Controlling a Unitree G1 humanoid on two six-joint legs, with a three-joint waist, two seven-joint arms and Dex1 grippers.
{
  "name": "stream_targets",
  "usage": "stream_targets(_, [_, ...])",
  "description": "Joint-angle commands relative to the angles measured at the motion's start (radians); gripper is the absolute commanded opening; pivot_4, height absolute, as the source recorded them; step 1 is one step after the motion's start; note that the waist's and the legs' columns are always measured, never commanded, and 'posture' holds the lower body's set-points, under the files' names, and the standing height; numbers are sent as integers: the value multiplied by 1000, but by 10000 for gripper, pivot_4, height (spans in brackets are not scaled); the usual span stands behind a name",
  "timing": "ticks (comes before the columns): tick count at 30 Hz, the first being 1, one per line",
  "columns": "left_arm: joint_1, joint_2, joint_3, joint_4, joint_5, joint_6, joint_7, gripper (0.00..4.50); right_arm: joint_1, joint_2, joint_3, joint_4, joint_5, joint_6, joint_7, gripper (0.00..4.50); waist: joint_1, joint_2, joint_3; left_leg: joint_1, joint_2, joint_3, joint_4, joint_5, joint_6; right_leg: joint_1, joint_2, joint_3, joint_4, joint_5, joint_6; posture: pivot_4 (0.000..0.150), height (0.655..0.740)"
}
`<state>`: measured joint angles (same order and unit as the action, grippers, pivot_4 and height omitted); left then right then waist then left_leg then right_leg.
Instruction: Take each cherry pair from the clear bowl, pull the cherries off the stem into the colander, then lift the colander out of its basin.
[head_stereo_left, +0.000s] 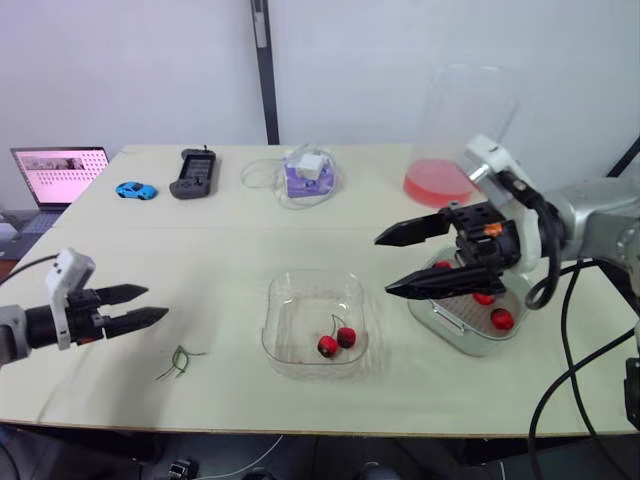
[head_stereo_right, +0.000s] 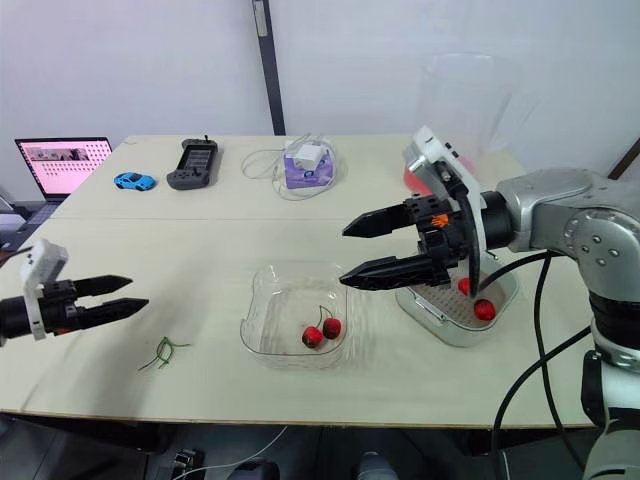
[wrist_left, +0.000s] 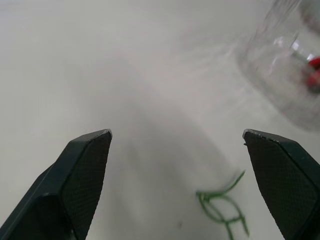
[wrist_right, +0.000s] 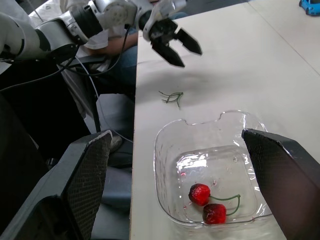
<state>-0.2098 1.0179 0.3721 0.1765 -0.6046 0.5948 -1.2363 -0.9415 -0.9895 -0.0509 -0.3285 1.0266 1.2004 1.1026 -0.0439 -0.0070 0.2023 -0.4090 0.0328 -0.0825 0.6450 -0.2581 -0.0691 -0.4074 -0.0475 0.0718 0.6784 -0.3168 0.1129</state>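
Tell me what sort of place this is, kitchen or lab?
Probably a lab or office test bench, not a kitchen: a plain table by a bare wall, a laptop beside it, a black handheld controller and a cabled charger on it.

- White wall (head_stereo_left: 140, 70) behind, split by a dark upright strip (head_stereo_left: 266, 80)
- Pale table (head_stereo_left: 230, 250) with a seam across
- Open laptop (head_stereo_left: 58, 175) beside its far left corner

You are in a lab or office room — a wide pale table (head_stereo_left: 200, 260) against a bare white wall (head_stereo_left: 150, 70), an open laptop (head_stereo_left: 55, 175) beside it, a handheld controller (head_stereo_left: 194, 173) and a cabled charger (head_stereo_left: 308, 172) on it.
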Motion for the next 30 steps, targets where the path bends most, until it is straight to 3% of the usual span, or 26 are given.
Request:
stream_targets(1, [13,19,26,-140,-142,103,-109,44477,3,2,13,-46,-50,-42,-40,45000,0,0,0,0,0,0,0,0,0,0,0,0,0,0,0,1500,7332])
stream_targets(8, [-84,-30,-52,-373,-209,85,-127,44477,-35,57,233,-141,-327,-193,-141,45000,0,0,0,0,0,0,1,0,0,0,0,0,2,0,0,1500,7332])
stream_targets(11, [-126,-39,-122,-423,-163,19,-155,44477,-186,46,447,-119,-436,-52,-132,45000,-2,1,0,0,0,1,1,0,0,-1,0,1,2,0,0,1500,7332])
stream_targets(17, [-154,-68,-173,-413,-107,-59,-133,44477,-401,177,668,-62,-439,261,-158,45000,-10,1,0,0,1,0,0,0,-1,-3,2,1,4,0,-1,1500,7332])
stream_targets(30, [-82,-82,-154,-451,-101,-68,-78,44477,-418,390,875,15,-511,352,-301,45000,-2,0,0,-1,0,-1,1,0,-1,-4,1,1,5,0,-1,1500,7332])
